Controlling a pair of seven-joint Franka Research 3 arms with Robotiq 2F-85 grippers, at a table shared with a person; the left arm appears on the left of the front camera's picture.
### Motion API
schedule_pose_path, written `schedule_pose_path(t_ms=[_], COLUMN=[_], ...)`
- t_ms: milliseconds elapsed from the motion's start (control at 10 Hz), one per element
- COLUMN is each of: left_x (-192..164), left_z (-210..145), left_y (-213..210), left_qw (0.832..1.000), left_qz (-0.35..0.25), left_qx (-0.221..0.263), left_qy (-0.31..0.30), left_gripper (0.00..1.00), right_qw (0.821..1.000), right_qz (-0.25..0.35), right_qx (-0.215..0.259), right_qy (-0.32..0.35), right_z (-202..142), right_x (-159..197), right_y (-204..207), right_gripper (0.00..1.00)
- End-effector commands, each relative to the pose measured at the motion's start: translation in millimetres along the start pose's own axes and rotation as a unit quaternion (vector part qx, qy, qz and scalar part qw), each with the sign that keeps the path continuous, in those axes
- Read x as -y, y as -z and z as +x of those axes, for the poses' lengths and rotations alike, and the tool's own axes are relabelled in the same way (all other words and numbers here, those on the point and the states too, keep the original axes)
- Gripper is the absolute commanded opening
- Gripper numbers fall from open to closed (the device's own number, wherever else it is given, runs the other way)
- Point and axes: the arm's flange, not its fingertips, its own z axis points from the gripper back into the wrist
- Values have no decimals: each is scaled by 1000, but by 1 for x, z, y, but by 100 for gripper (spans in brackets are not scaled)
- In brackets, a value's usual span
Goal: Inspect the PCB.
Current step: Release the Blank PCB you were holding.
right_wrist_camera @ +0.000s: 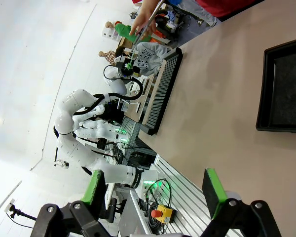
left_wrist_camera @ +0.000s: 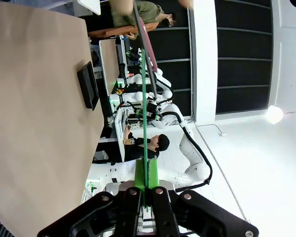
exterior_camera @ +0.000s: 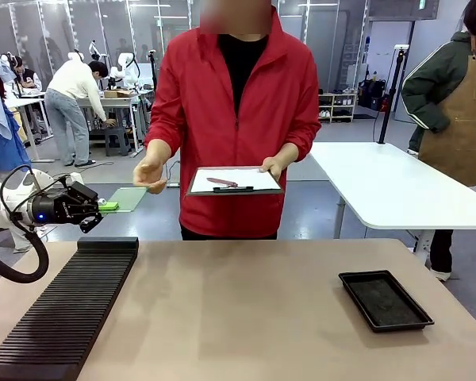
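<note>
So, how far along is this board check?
Done: the left gripper has clamped the PCB and holds it out, off the table. In hand: the person's hand is at its far end, clipboard in the other. Left: the checking itself, probably; the pen lies unused on the clipboard, and the right gripper is open.

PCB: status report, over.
Left gripper: jaws shut on PCB, held aloft. Right gripper: jaws open, empty. Person's hand at the board's far edge.
</note>
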Motion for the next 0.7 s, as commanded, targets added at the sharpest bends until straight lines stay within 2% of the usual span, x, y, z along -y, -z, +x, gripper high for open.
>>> schedule_pose_path(t_ms=[0, 600], left_x=[1, 1], left_z=[-1, -1], left_y=[-1, -1], left_qw=[1000, 1000], left_qz=[3, 3], left_qx=[-3, -3], left_qy=[-1, -1], left_gripper=[3, 3], right_qw=[1000, 1000], right_qz=[6, 6], right_qx=[4, 4], right_qy=[-6, -6], right_z=[1, 1], right_x=[-1, -1], right_y=[0, 0], right_gripper=[100, 100])
